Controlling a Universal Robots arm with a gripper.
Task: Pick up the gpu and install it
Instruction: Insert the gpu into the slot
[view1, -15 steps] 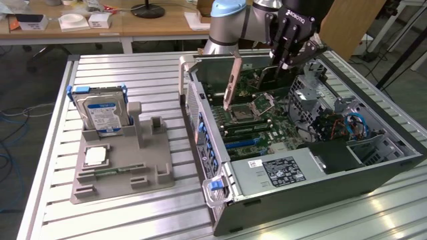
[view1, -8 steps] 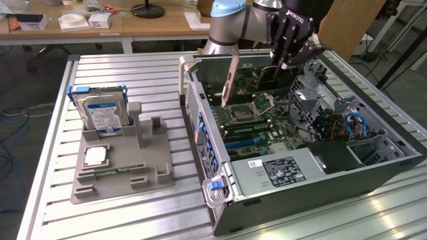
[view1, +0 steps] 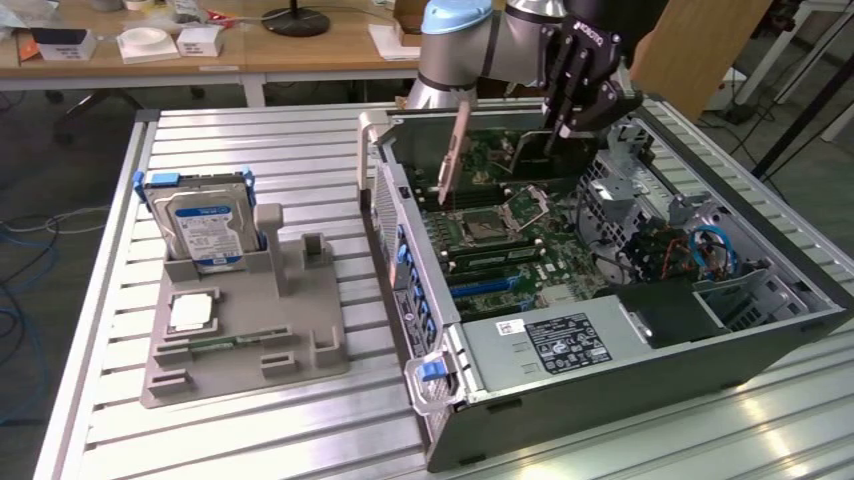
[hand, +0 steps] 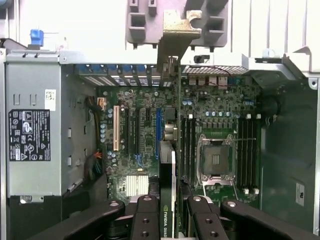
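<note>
**Item: gpu (hand: 170, 170), in transit.** Thin flat circuit card, seen edge-on in the wrist view. It had a black cooler block with a green maker's label on one face and a bent silver end bracket (hand: 172, 35) at the far end.

**Location.** It was carried on edge inside the open computer case (view1: 747, 330), above the motherboard (view1: 501, 250). It hung over the expansion slots near the blue slot (hand: 158, 125), with the bracket close to the case's slotted rear wall. It did not look seated.

**Hand (hand: 171, 212).** Its black fingers (hand: 145, 220) were closed on the gpu, pinching both faces at the end opposite the bracket. In the exterior view the hand (view1: 577, 128) hung over the case and the bracket (view1: 457, 150) pointed down into it.

**Handling (judged).** Light and rigid, though likely fragile across its thin section. The board would resist little bending, and surface parts could chip. The cooler block and board edges looked like the sound places to grip. The sheet-metal bracket was smooth, springy and poor for holding.

**Surroundings.**
- Motherboard: green and densely populated, with a steel-framed CPU socket (hand: 216, 160).
- Power supply (hand: 35, 135): grey painted metal box with a label.
- Hard drive (view1: 203, 225): silver with blue rails, standing in a grey moulded holder (view1: 254, 340).
- Tabletop (view1: 267, 140): ribbed aluminium.
</note>
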